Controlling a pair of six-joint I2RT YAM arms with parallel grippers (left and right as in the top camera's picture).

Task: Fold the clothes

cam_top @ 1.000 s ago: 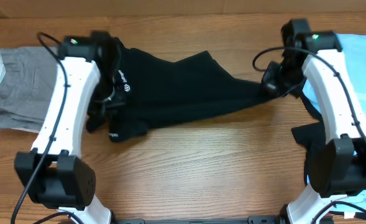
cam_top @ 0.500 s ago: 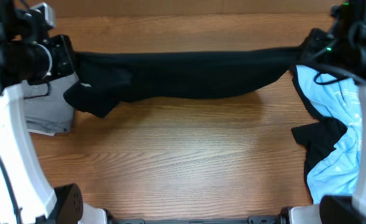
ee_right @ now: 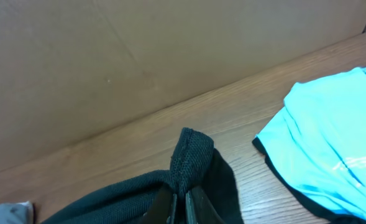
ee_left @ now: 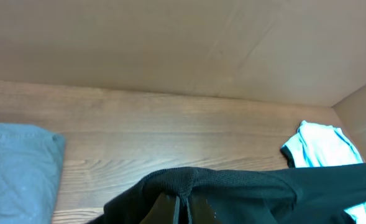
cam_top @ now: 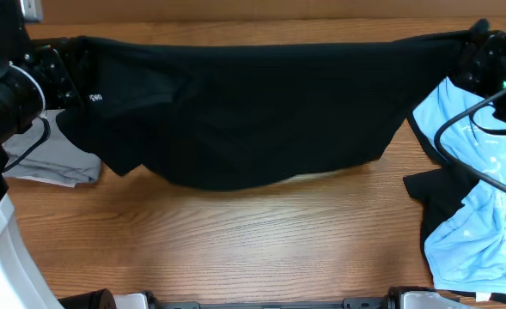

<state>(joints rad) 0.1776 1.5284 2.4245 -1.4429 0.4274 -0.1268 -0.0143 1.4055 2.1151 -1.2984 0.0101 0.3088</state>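
Above the table (cam_top: pixel 261 240), a wide, taut black tee (cam_top: pixel 253 112).

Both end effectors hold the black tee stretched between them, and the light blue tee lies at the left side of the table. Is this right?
No. The light blue tee lies at the right side of the table, as the overhead view shows. The rest stands: the left end effector and right end effector hold the black tee stretched between them.

black tee (cam_top: pixel 235 112) stretched wide, apparently raised, hem sagging; light blue tee (cam_top: pixel 484 240) lies crumpled beside one end.
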